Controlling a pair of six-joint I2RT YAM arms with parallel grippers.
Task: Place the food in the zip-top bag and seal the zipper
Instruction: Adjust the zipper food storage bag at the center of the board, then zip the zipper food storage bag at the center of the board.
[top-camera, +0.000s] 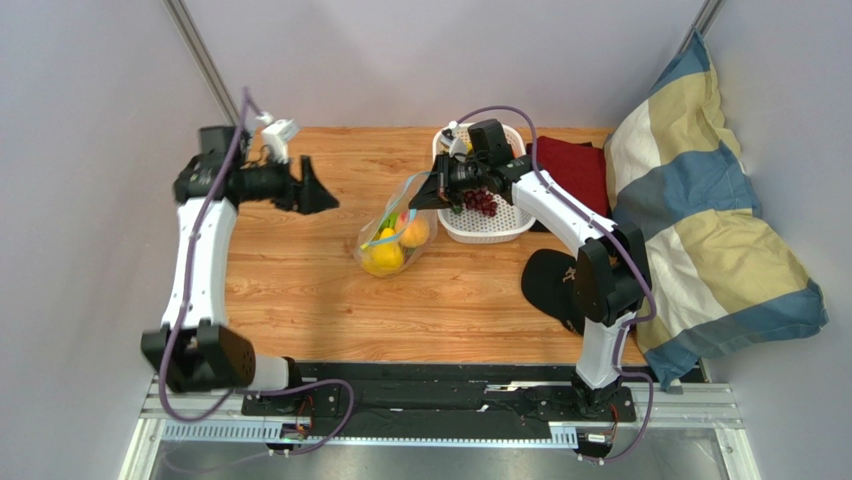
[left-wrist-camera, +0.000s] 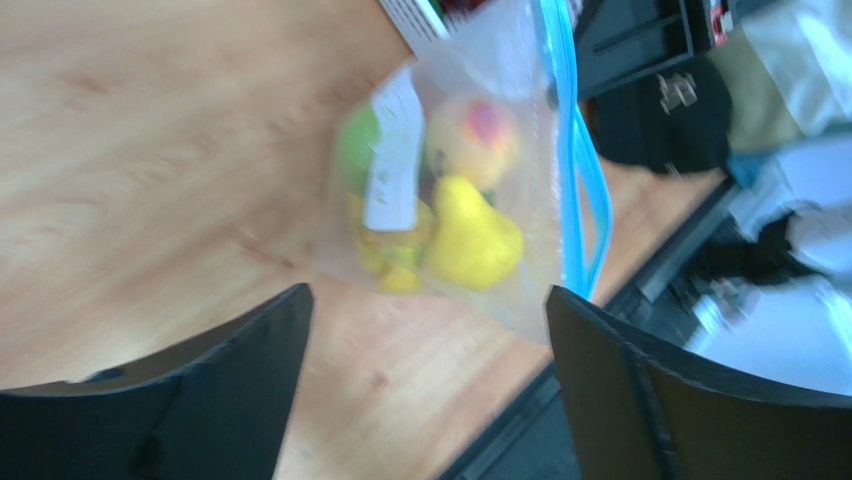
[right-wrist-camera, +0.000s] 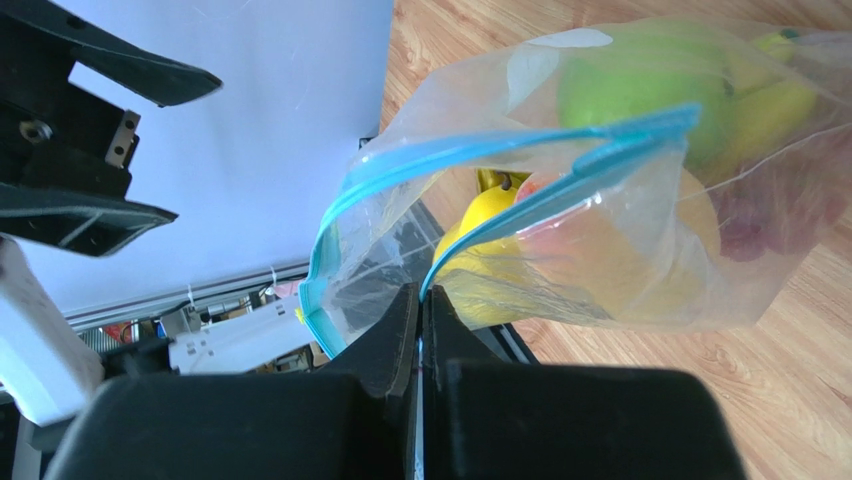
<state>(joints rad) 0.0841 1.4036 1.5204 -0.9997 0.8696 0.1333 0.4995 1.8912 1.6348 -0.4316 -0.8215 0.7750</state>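
The clear zip-top bag (top-camera: 395, 238) hangs over the wooden table with its lower end on the wood, holding a green fruit (right-wrist-camera: 640, 90), a yellow fruit (left-wrist-camera: 470, 240) and an orange-pink fruit (top-camera: 414, 233). Its mouth gapes, and the two sides of the teal zipper (right-wrist-camera: 500, 150) stand apart. My right gripper (top-camera: 428, 190) is shut on one zipper edge (right-wrist-camera: 422, 295) and holds the mouth up. My left gripper (top-camera: 325, 188) stands open to the bag's left, apart from it; in its wrist view its wide-set fingers (left-wrist-camera: 290, 330) frame bare wood below the bag (left-wrist-camera: 450, 200). A dark purple grape cluster (top-camera: 482, 202) lies in the white basket.
The white lattice basket (top-camera: 500, 232) stands right of the bag, under the right arm. A red cloth (top-camera: 572, 165) lies to the right of it, a black cap (top-camera: 553, 280) at front right, and a large checked pillow (top-camera: 700, 230) along the right edge.
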